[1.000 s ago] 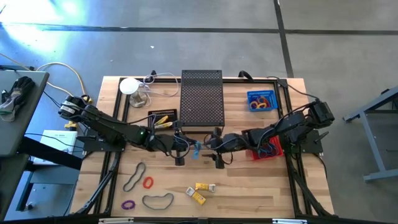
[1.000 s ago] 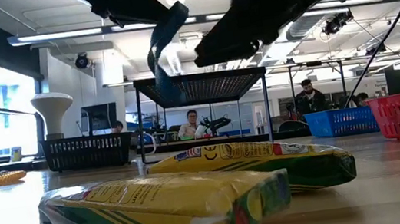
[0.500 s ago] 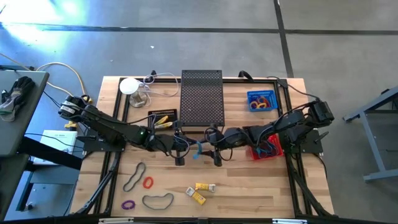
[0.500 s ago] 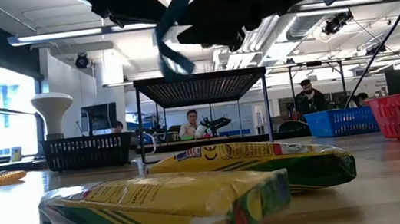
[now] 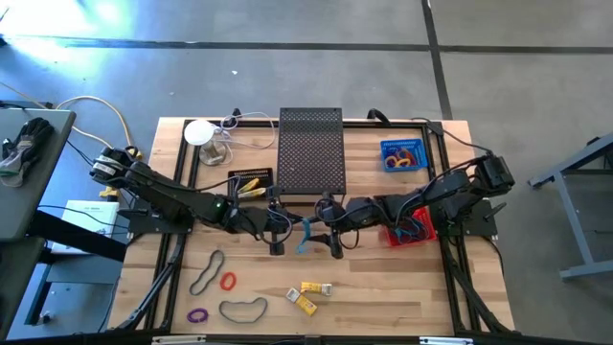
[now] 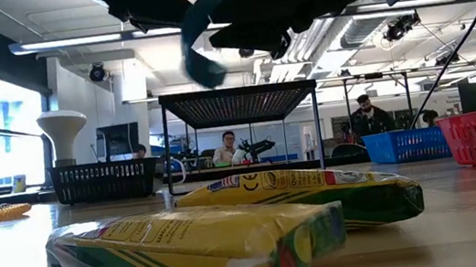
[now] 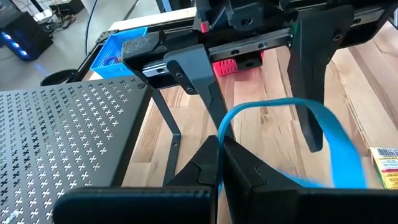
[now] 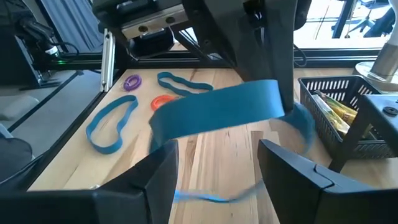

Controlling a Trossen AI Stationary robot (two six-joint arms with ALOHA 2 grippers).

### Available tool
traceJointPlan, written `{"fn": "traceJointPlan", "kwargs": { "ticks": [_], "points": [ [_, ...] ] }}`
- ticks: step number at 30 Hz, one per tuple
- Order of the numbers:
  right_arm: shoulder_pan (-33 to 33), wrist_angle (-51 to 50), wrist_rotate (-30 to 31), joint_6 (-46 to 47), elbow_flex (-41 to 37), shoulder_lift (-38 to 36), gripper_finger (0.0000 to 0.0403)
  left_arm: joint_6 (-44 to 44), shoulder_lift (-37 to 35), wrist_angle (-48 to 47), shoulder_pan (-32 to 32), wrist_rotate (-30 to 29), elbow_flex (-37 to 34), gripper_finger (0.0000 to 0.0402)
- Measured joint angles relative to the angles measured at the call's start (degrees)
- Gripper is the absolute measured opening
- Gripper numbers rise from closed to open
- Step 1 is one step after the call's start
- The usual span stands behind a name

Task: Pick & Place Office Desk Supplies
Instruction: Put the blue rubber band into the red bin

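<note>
Meanwhile left claw [image 7: 221, 149] pinches a blue band [image 7: 323, 134], right claw [image 8: 217, 168] gapes; blue bin [image 5: 402, 155] holds bands

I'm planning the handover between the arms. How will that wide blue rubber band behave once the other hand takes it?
The blue band, pinched in the shut left hand, arcs and droops, so it is probably floppy and light. It bows between the open fingers of the right hand, so it will likely fold or twist when gripped. It should not roll.
</note>
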Motion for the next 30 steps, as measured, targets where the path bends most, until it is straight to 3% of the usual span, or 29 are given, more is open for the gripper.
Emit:
{"fn": "traceJointPlan", "kwargs": {
  "ticks": [5,11,23,27,30],
  "points": [
    [0.0,0.3,-2.1,0.0,0.0,0.0,0.0207,0.0,0.0,-0.5,0.0,0.0,0.0,0.0001],
    [0.1,2.7,-14.0,-0.5,0.0,0.0,0.0207,0.0,0.0,-0.7,0.0,0.0,0.0,0.0001],
    [0.1,3.9,-13.4,-0.5,0.0,0.0,0.0204,0.2,0.0,-0.7,0.0,0.0,0.0,0.0001],
    [0.1,4.1,-11.0,-1.5,0.0,0.0,0.0174,0.2,0.0,-0.7,0.0,-0.1,0.0,0.0001],
    [0.1,3.7,-9.3,-1.9,0.0,0.0,0.013,0.2,0.0,-0.7,0.0,0.0,0.0,0.0001]
  ]
}}
